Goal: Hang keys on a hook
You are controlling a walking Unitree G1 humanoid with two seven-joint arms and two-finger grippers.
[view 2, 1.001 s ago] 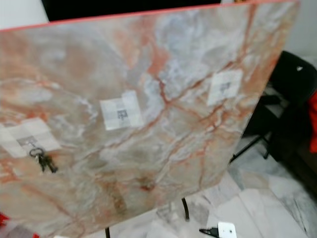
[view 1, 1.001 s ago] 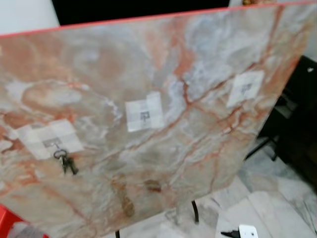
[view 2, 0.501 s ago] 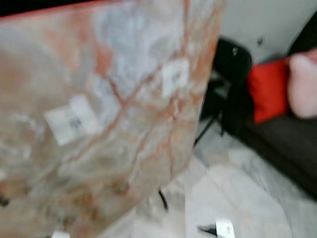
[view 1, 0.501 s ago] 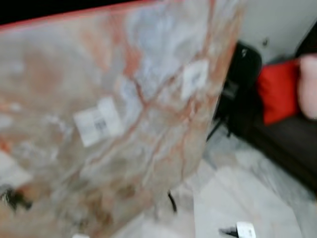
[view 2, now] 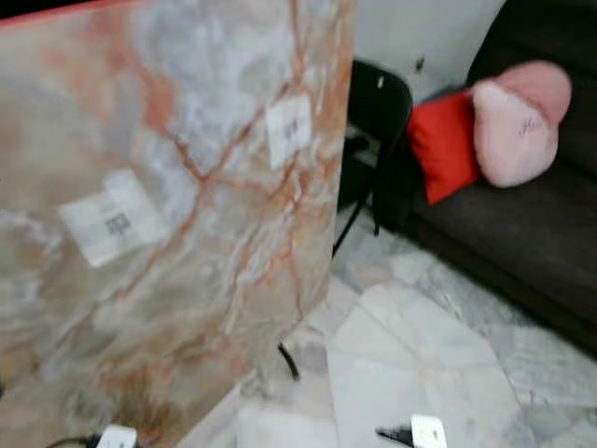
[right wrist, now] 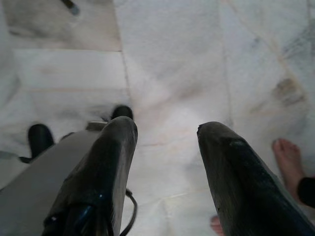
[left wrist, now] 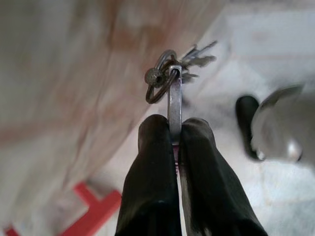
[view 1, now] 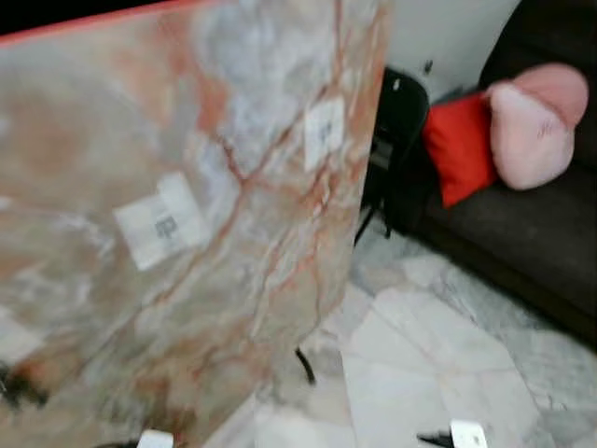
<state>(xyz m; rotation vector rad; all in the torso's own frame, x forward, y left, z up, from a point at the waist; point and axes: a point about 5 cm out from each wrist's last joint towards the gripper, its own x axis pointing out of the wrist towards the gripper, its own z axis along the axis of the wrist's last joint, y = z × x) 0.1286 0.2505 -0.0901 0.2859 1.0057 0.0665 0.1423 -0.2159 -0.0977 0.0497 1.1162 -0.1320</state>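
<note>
My left gripper (left wrist: pixel 171 125) is shut on a flat metal key, and a ring with more keys (left wrist: pixel 170 73) hangs off its end beside the marble-patterned board (view 1: pixel 187 280). The board stands upright and carries white patches with small hooks (view 1: pixel 164 224), (view 1: pixel 325 133). A dark, blurred bunch of keys (view 1: pixel 13 386) hangs low at the board's left edge. My right gripper (right wrist: pixel 165 130) is open and empty over the marble floor.
Right of the board stand a black chair (view 1: pixel 403 121) and a dark sofa (view 1: pixel 522 233) with a red cushion (view 1: pixel 457 149) and a pink cushion (view 1: pixel 532 126). A white part of my arm shows over the floor. A person's bare foot (right wrist: pixel 290 157) is near my right gripper.
The camera has swung to the right: the board now sits at the left of the picture, and the chair, sofa and cushions have come into view. The picture is blurred.
</note>
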